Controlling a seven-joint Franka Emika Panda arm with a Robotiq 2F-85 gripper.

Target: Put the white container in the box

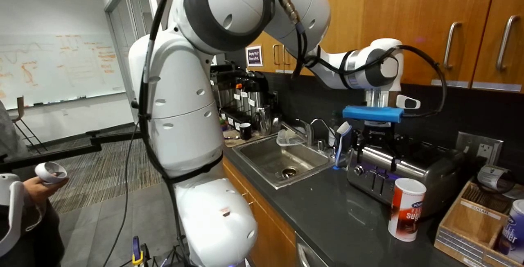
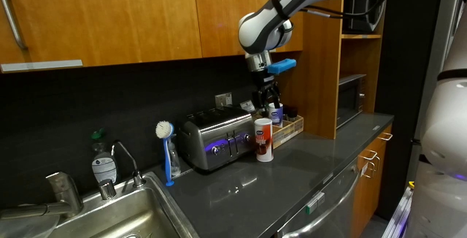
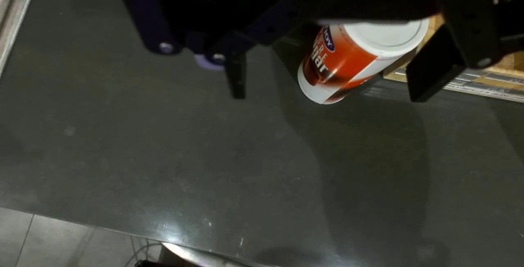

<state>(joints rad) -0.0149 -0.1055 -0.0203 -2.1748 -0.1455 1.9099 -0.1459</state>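
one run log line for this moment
gripper: open, empty | white container: upright on counter, beside box, outside it | inside box: blue-and-white canister | toaster: beside container | placing: not yet done

Cabinets (image 2: 109,19): orange-brown wood, metal-handled, mounted above a dark backsplash (image 2: 80,99).
Surface (image 2: 233,208): dark grey, glossy, inset with a steel sink (image 1: 303,158).
Glints (image 3: 168,230): bright white, mirrored in the surface.
Far wall (image 1: 45,1): pale, hung with a whiteboard (image 1: 61,82) scrawled in orange.
Floor (image 1: 102,177): striped and carpeted in part, plain grey elsewhere.
Chair (image 1: 20,108): thin-legged, placed near the far wall.
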